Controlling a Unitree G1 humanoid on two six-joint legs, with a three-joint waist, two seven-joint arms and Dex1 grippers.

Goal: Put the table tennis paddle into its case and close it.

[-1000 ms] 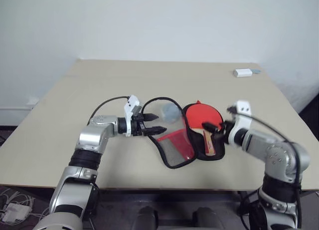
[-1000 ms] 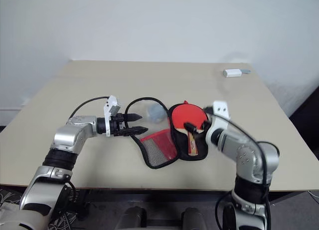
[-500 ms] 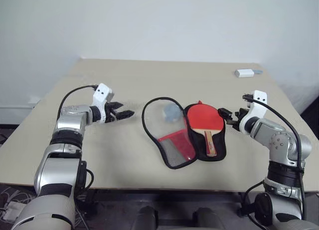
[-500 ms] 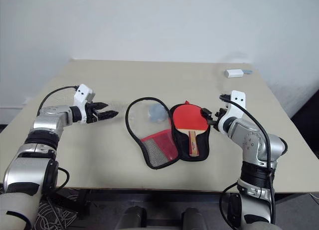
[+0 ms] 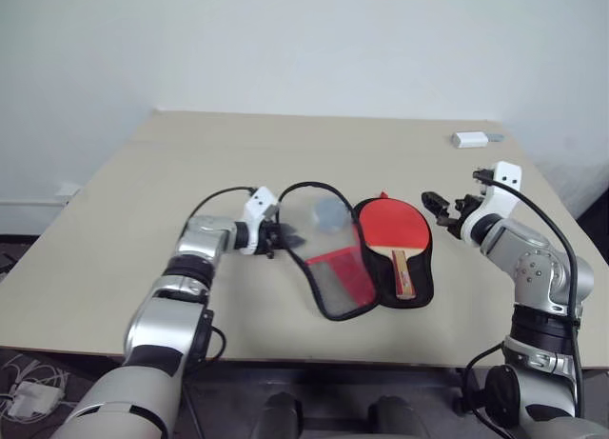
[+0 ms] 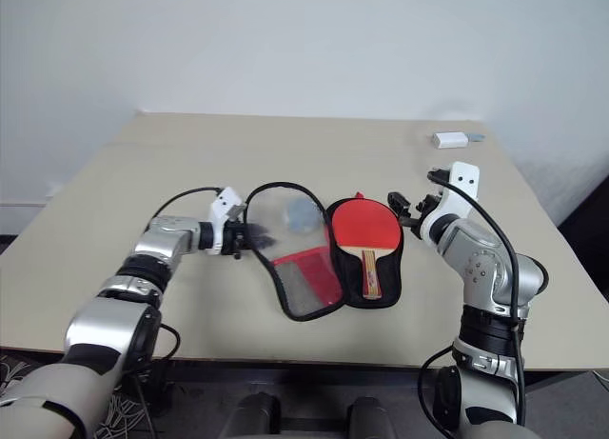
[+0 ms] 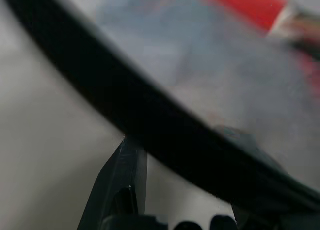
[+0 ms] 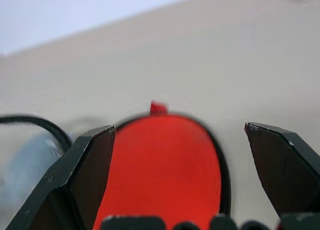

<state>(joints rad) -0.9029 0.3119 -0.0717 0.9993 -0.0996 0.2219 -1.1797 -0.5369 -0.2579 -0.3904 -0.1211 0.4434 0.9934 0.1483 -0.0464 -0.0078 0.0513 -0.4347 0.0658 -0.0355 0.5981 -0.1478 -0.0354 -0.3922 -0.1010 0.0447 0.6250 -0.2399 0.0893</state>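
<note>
Paddle (image 5: 394, 229) lies in the open case (image 5: 328, 287), mid-frame. Left end effector (image 5: 283, 236) reaches under the case's rim; right end effector (image 5: 440, 210) gapes apart.

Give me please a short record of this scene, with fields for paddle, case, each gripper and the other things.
paddle: table tennis paddle lies red face up in the open half of the case
case: case unzipped, flap spread on the table
left gripper: left gripper at the flap's black rim, fingers under it
right gripper: right gripper open, beside the case
other: small white box at far edge
</note>
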